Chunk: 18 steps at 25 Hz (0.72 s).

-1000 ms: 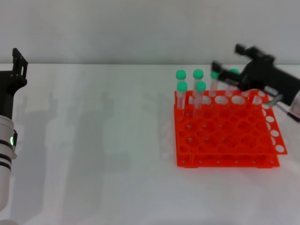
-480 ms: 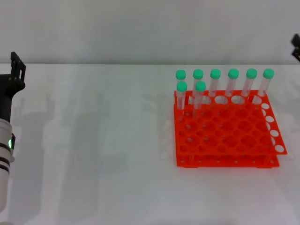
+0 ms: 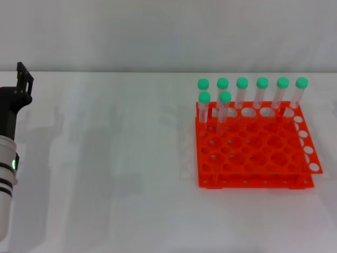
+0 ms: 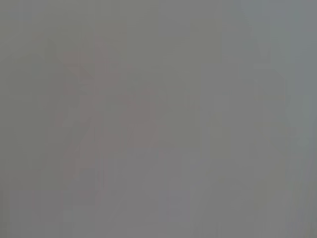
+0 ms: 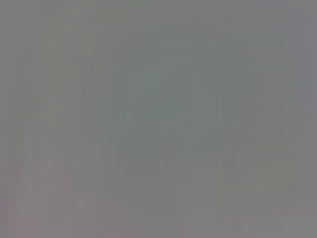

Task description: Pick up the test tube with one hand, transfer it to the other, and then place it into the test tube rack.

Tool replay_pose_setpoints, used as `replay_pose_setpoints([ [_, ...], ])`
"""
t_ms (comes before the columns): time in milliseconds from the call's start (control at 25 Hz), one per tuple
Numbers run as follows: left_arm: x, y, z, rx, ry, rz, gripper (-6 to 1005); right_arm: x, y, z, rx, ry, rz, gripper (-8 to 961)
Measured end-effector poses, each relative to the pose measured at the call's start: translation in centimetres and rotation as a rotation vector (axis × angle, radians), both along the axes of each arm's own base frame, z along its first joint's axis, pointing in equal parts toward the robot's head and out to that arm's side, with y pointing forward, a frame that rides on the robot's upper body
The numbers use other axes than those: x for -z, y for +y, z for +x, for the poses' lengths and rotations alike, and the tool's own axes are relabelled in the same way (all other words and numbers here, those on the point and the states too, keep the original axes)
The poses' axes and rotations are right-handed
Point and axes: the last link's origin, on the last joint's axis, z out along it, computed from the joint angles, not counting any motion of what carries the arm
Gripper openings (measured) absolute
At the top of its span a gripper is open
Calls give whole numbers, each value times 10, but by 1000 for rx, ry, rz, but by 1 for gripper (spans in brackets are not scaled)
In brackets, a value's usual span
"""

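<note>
The orange-red test tube rack (image 3: 254, 182) stands on the table, right of centre in the head view. Several green-capped clear test tubes (image 3: 241, 89) stand upright in it: a line along the back row and two (image 3: 225, 105) in the second row at its left end. No tube lies loose or is held by a gripper. My left gripper (image 3: 22, 83), black on the white arm with the green light, hovers at the far left edge, well away from the rack. My right gripper is out of view. Neither wrist view shows the tubes or the rack.
The white table (image 3: 116, 158) stretches bare between the left arm and the rack. A pale wall runs behind the table's far edge (image 3: 131, 72).
The right gripper, which was over the rack's back row a second ago, has pulled away to the right and out of view. The back-row tubes now stand uncovered. The left arm shifted slightly.
</note>
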Motion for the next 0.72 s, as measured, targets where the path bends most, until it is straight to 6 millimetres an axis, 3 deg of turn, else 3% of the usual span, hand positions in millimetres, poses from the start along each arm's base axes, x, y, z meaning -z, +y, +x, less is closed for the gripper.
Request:
replay_pose_setpoints([
  [720,5,-2,0,4,9,-25,718,1,-6,8,25,-11,-3,874],
])
